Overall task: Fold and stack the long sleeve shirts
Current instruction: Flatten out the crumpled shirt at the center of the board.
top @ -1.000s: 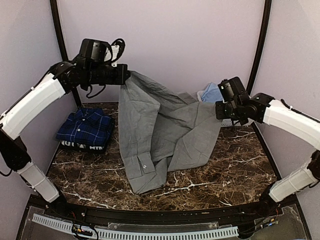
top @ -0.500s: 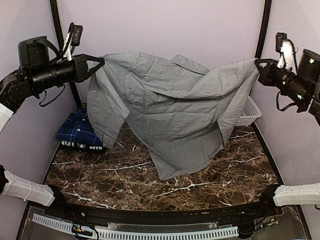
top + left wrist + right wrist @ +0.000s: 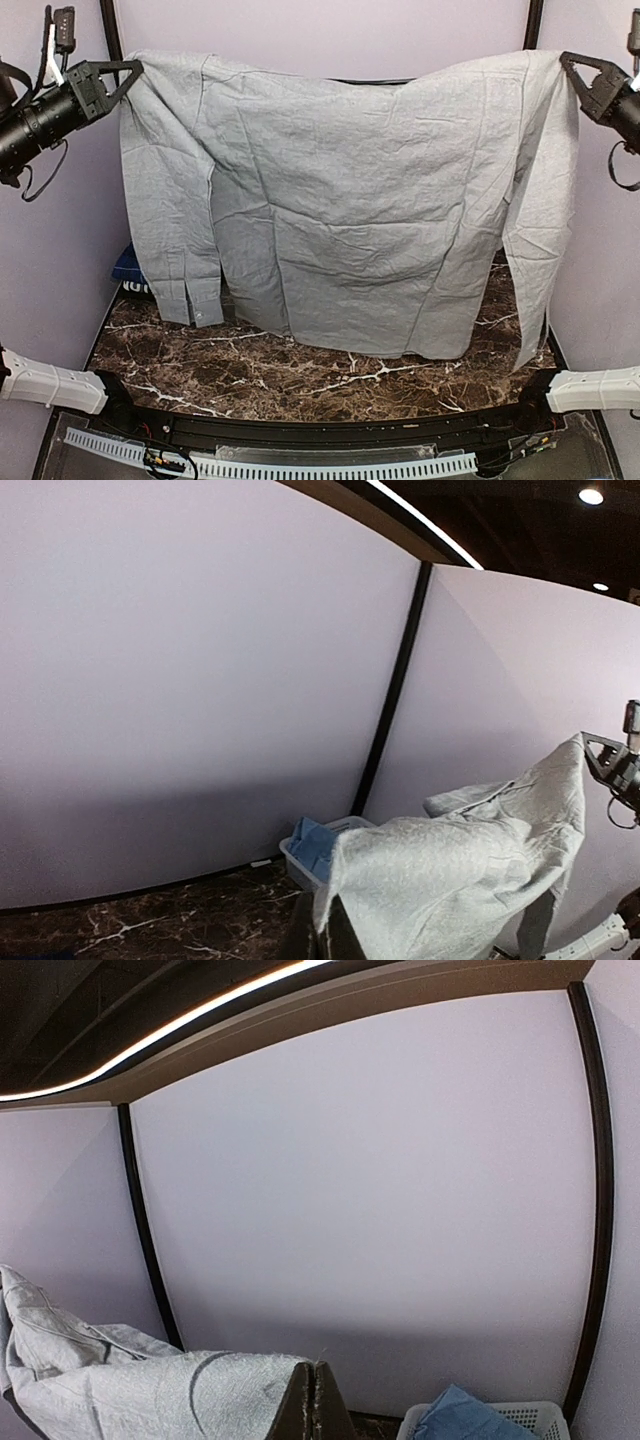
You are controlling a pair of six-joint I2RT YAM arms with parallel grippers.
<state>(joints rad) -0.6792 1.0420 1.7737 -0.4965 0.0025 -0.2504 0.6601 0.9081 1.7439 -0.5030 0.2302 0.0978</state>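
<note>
- The grey shirt (image 3: pixel 340 200) hangs spread wide in the air above the bench (image 3: pixel 300 370). Its top edge is stretched from far left to far right, both sleeves hang down at the sides, and the hem seems just clear of the marble.
- The left pincer (image 3: pixel 133 66) is clamped on the shirt's upper left corner. The right pincer (image 3: pixel 566 58) is clamped on the upper right corner. Both are raised high.
- The plaid shirt (image 3: pixel 124 268) lies folded at the bench's left, mostly hidden behind the hanging sleeve. The light blue shirt (image 3: pixel 315 845) sits in the basket (image 3: pixel 530 1415) at the far right.
- Step in hand, as I judge it: opening out the grey shirt before folding.
- The next move calls for lowering it flat onto the bench, both arms level and the cloth kept taut so it lands without creases.
- A second ago the pincers were low and close together and the shirt sagged in a crumpled drape. Now the arms are raised and parted and the cloth is fully spread.
</note>
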